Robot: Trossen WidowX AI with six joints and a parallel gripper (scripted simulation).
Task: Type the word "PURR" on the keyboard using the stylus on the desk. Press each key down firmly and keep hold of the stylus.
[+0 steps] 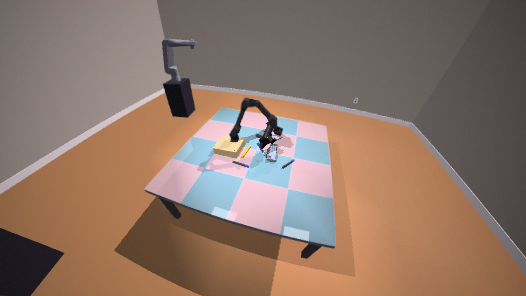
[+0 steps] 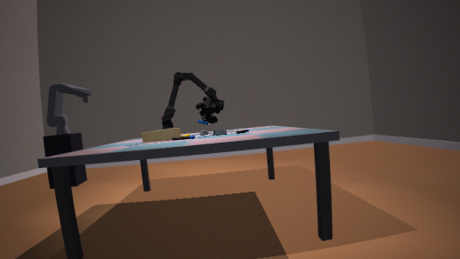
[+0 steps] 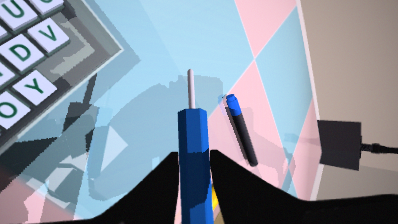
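My gripper point(image 2: 208, 122) point(image 3: 194, 157) is shut on the blue stylus point(image 1: 260, 147) point(image 2: 203, 122) point(image 3: 193, 132) and holds it above the table. In the wrist view the stylus points up the picture, its thin pale tip free beyond the fingers. The keyboard point(image 1: 272, 153) point(image 2: 219, 132) point(image 3: 108, 52) lies on the table, with white keys and green letters. The wrist view shows only its corner at the upper left, with U, V, D, Y and O readable. The stylus tip is to the right of that corner, off the keys. The P and R keys are not in the wrist view.
A black marker with a blue cap point(image 1: 240, 164) point(image 3: 242, 132) lies near a yellow marker point(image 1: 246, 152) point(image 3: 215, 197). Another dark marker point(image 1: 288, 164) point(image 2: 242, 131) lies on the keyboard's other side. A tan box point(image 1: 230, 146) point(image 2: 159, 136) stands by the arm's base.
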